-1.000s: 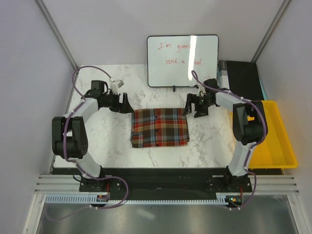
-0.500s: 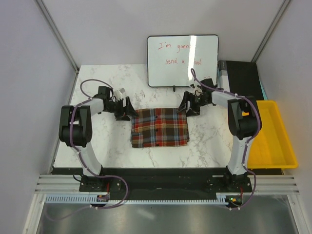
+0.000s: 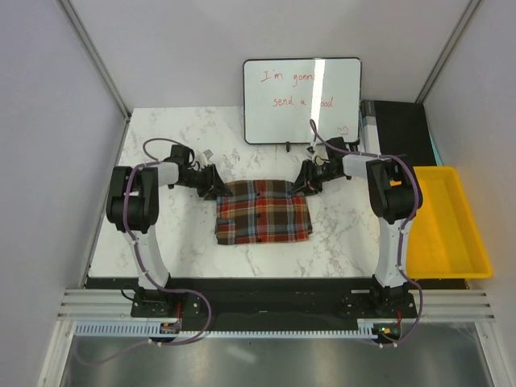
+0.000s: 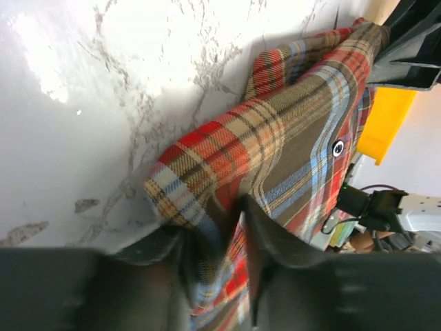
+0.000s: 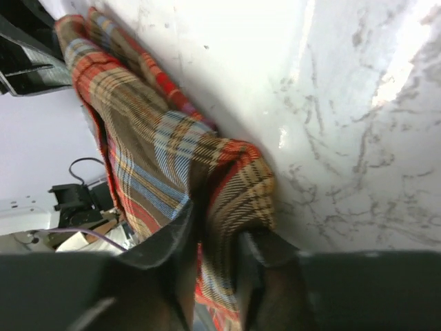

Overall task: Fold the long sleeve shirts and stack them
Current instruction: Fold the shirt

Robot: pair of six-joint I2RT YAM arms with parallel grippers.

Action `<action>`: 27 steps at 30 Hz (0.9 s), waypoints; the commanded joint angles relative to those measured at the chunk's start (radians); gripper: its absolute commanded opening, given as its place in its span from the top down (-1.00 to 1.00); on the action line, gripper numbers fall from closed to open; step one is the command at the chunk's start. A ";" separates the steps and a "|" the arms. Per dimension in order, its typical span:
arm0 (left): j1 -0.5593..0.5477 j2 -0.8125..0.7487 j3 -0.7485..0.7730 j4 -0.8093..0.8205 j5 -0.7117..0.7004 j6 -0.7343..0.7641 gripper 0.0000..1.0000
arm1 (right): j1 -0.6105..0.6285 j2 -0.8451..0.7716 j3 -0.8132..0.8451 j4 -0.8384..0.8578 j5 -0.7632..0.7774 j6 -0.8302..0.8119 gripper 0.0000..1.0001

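Left gripper [image 3: 212,184] nipped narrow on the far-left corner of the plaid shirt [image 3: 264,214], cloth bunched between its fingers. Shirt lies mid-table [image 3: 161,242], already a compact rectangle, sleeves tucked out of sight. Right gripper [image 3: 306,179] pinches the far-right corner likewise. Probably one more fold coming, far edge toward near edge. Only one shirt visible; stacking not done.
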 commanded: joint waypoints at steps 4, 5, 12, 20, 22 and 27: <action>-0.010 -0.040 0.083 0.021 0.100 0.159 0.96 | 0.040 -0.030 0.042 0.022 0.089 -0.182 1.00; -0.011 -0.062 0.102 0.020 0.106 0.196 0.96 | 0.040 -0.052 0.062 0.022 0.099 -0.242 1.00; -0.010 -0.194 0.295 -0.104 0.192 0.774 0.96 | 0.105 -0.266 0.173 -0.018 0.246 -0.769 1.00; -0.010 -0.576 -0.178 -0.072 0.310 1.751 0.96 | 0.245 -0.719 -0.480 0.545 0.325 -1.459 1.00; -0.010 -0.678 -0.328 -0.074 0.327 1.943 0.96 | 0.264 -0.836 -0.715 0.690 0.276 -1.673 1.00; -0.013 -0.765 -0.559 -0.314 0.300 2.574 0.97 | 0.299 -0.952 -0.968 0.561 0.159 -2.094 1.00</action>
